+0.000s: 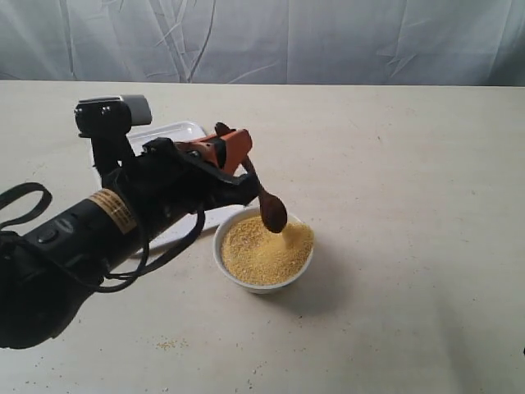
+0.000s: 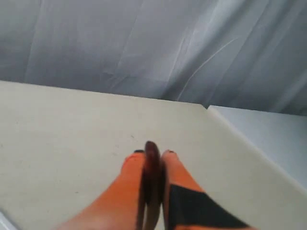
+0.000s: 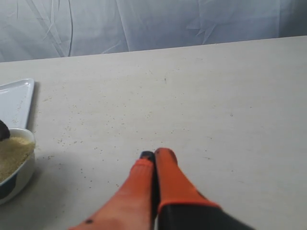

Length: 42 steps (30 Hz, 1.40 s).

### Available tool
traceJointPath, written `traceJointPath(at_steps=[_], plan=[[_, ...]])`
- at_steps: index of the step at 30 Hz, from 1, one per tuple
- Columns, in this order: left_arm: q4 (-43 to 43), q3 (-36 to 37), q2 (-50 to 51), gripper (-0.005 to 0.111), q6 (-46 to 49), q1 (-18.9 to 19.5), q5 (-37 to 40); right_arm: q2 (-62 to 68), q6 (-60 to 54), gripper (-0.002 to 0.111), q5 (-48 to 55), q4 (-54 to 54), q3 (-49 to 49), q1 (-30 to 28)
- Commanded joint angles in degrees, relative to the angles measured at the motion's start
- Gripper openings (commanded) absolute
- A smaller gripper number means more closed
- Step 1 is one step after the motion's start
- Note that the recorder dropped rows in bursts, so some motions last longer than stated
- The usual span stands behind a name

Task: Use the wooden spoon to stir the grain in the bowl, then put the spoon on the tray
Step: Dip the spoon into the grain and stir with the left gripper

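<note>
Your left orange-fingered gripper [image 1: 238,158] is clenched on the thin handle of the dark reddish-brown wooden spoon [image 1: 272,212]. Its oval head tilts down into the fine yellow-orange grain [image 1: 261,253] at the far edge of the small round white bowl [image 1: 246,284]. The flat white rectangular tray [image 1: 176,129] lies just beside the bowl, partly hidden behind the arm. Your right gripper [image 3: 154,154] hangs over the beige table [image 3: 230,96] off to the bowl's side, fingers pressed together on nothing.

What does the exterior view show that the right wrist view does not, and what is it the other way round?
Only the exterior view: the left gripper shut on the wooden spoon's handle. Only the right wrist view: the right gripper, shut and empty, over the table. Both: the spoon's head at the grain, the bowl of grain, the tray and the table.
</note>
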Motion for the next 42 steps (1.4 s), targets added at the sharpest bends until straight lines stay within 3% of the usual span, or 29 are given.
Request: traceJointPath(at_steps=[1, 7, 13, 16, 25, 31, 37, 42], plan=[[-4.8, -0.5, -1.5, 0.0, 11.1, 0.0, 5.1, -0.4, -0.2, -0.001, -0.5, -0.1, 0.3, -0.2], [-5.9, -0.6, 3.4, 0.0, 14.8, 0.0, 10.3, -0.4, -0.2, -0.001, -0.5, -0.1, 0.3, -0.2], [4.8, -0.6, 7.1, 0.0, 3.7, -0.1, 8.1, -0.4, -0.2, -0.001, -0.5, -0.1, 0.3, -0.2], [6.7, -0.6, 5.8, 0.0, 1.7, -0.1, 5.4, -0.4, -0.2, -0.001, -0.7, -0.1, 0.3, -0.2], [6.1, -0.8, -2.2, 0.0, 3.9, 0.0, 6.7, -0.4, -0.2, -0.001, -0.7, -0.1, 0.3, -0.2], [6.4, -2.9, -6.0, 0.0, 4.5, 0.0, 9.8, -0.4, -0.2, -0.001, -0.7, -0.1, 0.3, -0.2], [11.9, -3.8, -5.4, 0.0, -2.0, -0.2, 14.6, -0.4, -0.2, -0.001, -0.5, -0.1, 0.3, -0.2], [11.6, -3.8, -3.5, 0.0, -2.1, -0.2, 17.0, -0.4, -0.2, -0.001, -0.5, -0.1, 0.3, -0.2]])
